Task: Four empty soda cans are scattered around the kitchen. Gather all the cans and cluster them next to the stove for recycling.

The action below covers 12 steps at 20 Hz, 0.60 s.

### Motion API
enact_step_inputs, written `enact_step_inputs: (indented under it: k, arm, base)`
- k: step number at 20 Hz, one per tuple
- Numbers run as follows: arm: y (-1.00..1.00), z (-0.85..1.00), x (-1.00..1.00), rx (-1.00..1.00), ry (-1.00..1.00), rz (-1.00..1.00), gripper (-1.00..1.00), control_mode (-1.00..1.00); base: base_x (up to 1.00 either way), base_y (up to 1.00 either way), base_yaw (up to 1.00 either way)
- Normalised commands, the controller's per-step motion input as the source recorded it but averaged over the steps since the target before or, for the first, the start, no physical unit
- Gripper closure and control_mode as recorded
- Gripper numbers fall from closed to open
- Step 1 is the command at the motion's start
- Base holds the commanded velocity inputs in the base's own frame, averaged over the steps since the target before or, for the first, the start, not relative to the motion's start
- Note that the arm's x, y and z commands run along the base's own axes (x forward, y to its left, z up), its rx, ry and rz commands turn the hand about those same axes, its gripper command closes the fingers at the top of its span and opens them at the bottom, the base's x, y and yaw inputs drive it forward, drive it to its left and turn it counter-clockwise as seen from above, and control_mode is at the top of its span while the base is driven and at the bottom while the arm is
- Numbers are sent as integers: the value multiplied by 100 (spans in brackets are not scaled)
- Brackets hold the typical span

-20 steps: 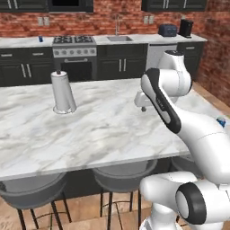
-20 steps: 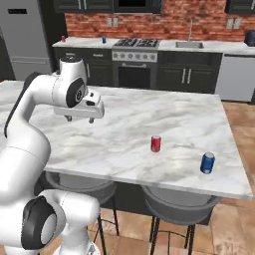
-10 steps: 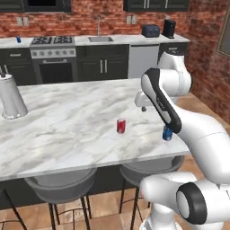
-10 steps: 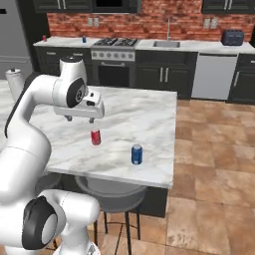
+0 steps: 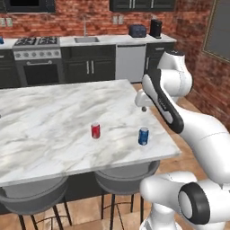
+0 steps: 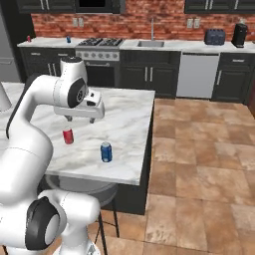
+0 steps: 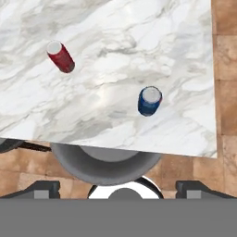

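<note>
Two soda cans stand upright on the white marble island [image 5: 54, 112]: a red can [image 5: 95, 130] [image 6: 67, 135] [image 7: 60, 56] and a blue can with a white band [image 5: 143, 135] [image 6: 106, 152] [image 7: 150, 101] near the island's front right corner. My gripper [image 5: 143, 106] [image 6: 79, 118] [image 7: 118, 187] hangs open and empty above the island, higher than both cans and apart from them. The stove [image 5: 37, 57] [image 6: 102, 54] stands against the far brick wall. On the back counter left of the stove sit a small red can [image 6: 29, 38] and a small blue can [image 6: 68, 39] [image 5: 1, 40].
Two grey stools [image 5: 123, 177] [image 7: 104, 162] are tucked under the island's near edge. A sink [image 6: 152, 44], a dishwasher [image 6: 197, 74], a toaster [image 6: 214, 36] and a coffee maker [image 6: 239, 34] line the back wall. Open tiled floor [image 6: 199, 159] lies right of the island.
The whole picture has shifted left, so the base has driven right along the island. The two cans now sit near and below the hand. The gripper stays open.
</note>
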Motion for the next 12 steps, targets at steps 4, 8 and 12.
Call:
enact_step_inputs:
  k: [4, 8, 12]
  arm:
    - [0, 0, 0, 0, 0, 0, -100, 100]
    - [0, 0, 0, 0, 0, 0, -100, 100]
    - [0, 0, 0, 0, 0, 0, -100, 100]
  base:
    - [34, 28, -22]
    - [25, 21, -15]
    - [17, 27, -9]
